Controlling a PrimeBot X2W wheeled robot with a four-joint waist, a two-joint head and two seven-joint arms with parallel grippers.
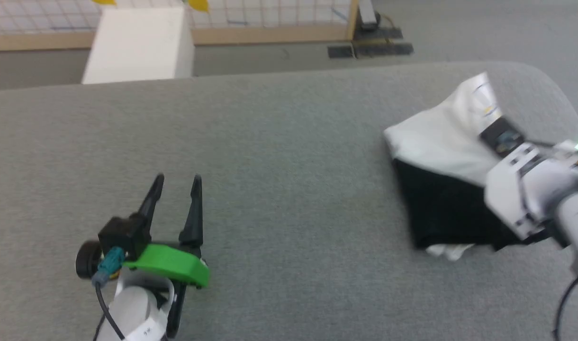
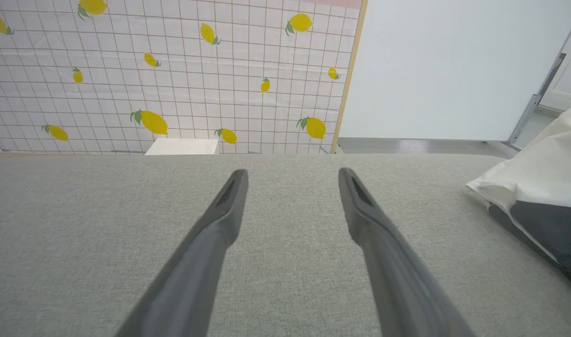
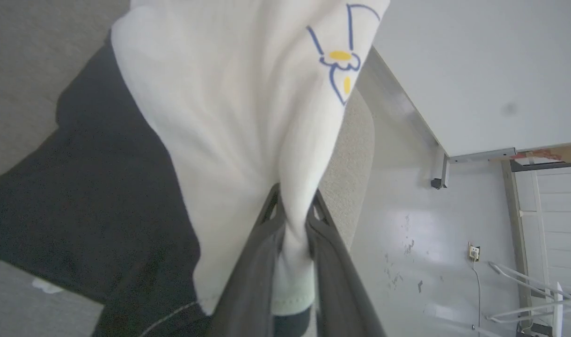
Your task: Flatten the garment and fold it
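at worktop (image 1: 270,142) right end, shirt (image 1: 440,142) lies bunched; right gripper (image 3: 295,194) pinches a white fold, left gripper (image 1: 175,182) spread, well apart. suggest slow lift, left grabs second edge before flattening

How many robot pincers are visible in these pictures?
2. The left dark two-fingered pincer is open over the grey fabric surface, lower left in the head view. The right pincer is shut on the soft white-and-black garment at the right side.

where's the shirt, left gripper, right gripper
shirt (image 1: 440,137), head view, white body panel
left gripper (image 1: 178,177), head view, midway between open fingertips
right gripper (image 3: 295,192), right wrist view, midway between fingertips pinching white cloth
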